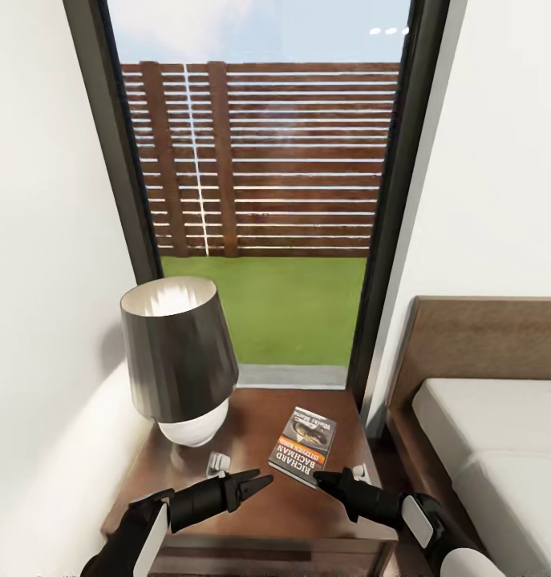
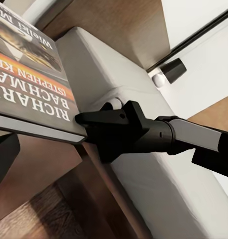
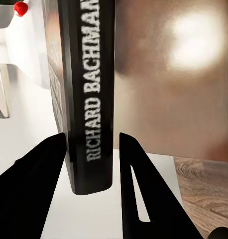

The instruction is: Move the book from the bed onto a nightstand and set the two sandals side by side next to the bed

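We see the book [image 1: 304, 445] held in the air above the nightstand [image 1: 251, 513] beside the lamp [image 1: 179, 361], left of the bed [image 1: 500, 449]; our right gripper [image 1: 322, 479], fingers spread, straddles its spine, while our left gripper [image 1: 263, 482] hovers nearby, its spread unclear.

White walls [image 1: 42, 240] flank a tall dark-framed window [image 1: 263, 200] showing blue sky, a slatted brown fence [image 1: 291, 160] and green grass [image 1: 299, 300] in bright daylight. A lamp [image 1: 179, 361] with a dark shade and white base stands near the left rear corner of the glossy wooden top. Wood-plank floor [image 3: 203, 184] shows in the right wrist view.
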You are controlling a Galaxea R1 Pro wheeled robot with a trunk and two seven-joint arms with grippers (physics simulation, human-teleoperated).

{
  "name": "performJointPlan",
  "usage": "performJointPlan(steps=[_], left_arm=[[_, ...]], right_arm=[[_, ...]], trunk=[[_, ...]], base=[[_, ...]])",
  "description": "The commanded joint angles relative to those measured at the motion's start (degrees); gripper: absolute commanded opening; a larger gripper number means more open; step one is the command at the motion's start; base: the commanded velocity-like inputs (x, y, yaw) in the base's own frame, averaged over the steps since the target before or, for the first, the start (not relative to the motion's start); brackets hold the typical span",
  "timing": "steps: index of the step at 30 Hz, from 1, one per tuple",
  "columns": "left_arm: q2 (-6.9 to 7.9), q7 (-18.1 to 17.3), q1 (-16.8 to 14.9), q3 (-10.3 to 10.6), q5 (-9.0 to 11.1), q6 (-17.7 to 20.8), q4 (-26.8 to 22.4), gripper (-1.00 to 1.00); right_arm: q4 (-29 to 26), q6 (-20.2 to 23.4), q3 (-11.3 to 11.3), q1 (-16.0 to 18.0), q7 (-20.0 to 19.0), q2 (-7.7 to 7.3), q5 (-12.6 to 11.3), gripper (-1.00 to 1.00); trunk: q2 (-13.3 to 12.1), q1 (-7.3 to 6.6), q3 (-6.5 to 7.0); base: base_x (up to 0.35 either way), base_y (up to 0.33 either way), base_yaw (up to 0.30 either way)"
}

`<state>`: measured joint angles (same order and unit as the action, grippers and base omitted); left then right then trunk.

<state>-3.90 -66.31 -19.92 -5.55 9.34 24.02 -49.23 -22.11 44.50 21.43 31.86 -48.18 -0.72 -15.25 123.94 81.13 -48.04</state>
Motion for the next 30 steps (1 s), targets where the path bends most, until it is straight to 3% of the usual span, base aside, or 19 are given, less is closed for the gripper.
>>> performJointPlan(steps=[1, 9, 30], left_arm=[[-0.05, -0.22, -0.03, -0.17, 0.06, 0.59, 0.00, 1.00], [-0.05, -0.22, -0.03, -0.17, 0.06, 0.59, 0.01, 1.00], [-0.05, -0.20, -0.03, -0.17, 0.06, 0.50, 0.01, 1.00]], right_arm=[[0.01, 0.33, 0.28, 0.05, -0.14, 0.02, -0.05, -1.00], [0.01, 0.33, 0.28, 0.05, -0.15, 0.02, -0.05, -1.00], [0.05, 0.33, 0.26, 0.05, -0.10, 0.11, -0.05, -1.00]], trunk=[[0.44, 0.22, -0.24], [3.65, 1.97, -1.67], [3.65, 1.97, -1.67]], base=[[0.000, 0.000, 0.000], [0.000, 0.000, 0.000], [0.066, 0.000, 0.000]])
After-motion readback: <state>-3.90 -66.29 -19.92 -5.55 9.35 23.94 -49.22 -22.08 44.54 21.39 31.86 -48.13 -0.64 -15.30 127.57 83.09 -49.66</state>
